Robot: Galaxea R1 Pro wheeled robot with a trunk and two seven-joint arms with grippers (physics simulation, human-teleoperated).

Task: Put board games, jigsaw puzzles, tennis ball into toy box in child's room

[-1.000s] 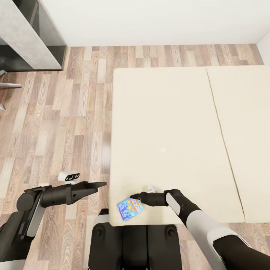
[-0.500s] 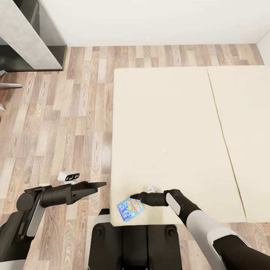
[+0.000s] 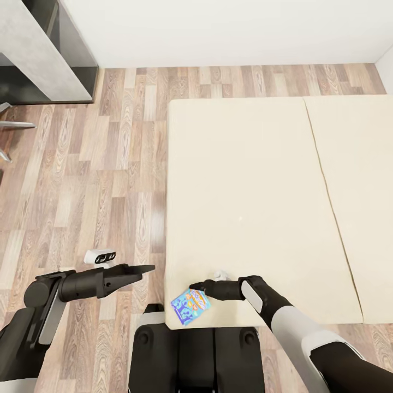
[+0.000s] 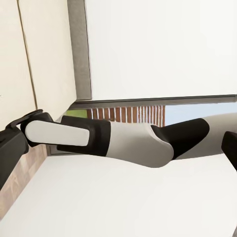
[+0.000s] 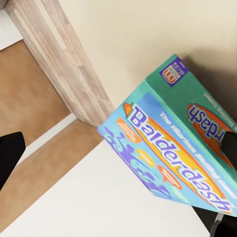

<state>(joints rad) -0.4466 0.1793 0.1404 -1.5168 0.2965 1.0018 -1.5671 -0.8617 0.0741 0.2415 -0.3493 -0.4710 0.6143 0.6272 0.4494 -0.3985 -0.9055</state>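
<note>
Small blue board game (image 3: 189, 305) (Balderdash box (image 5: 185, 148)) sits at bed (image 3: 245, 164) corner nearest my base, overhanging edge.

My right gripper (image 3: 195, 286) touches box's far edge; jaws reach along box in right wrist view. Grasping or released: cannot tell.

Left gripper (image 3: 146, 268) idle over wood floor (image 3: 109, 164) beside bed, jaws look open, empty.

Counter (image 3: 33, 49) end beyond bed, across floor.

My read: this game not yet lifted, carry to toy box pending. Status of other toys unknown.

Before you, a wood-plank floor (image 3: 120, 164) runs to a white wall (image 3: 229, 30). A chair's metal leg (image 3: 13, 125) pokes in at the edge.
</note>
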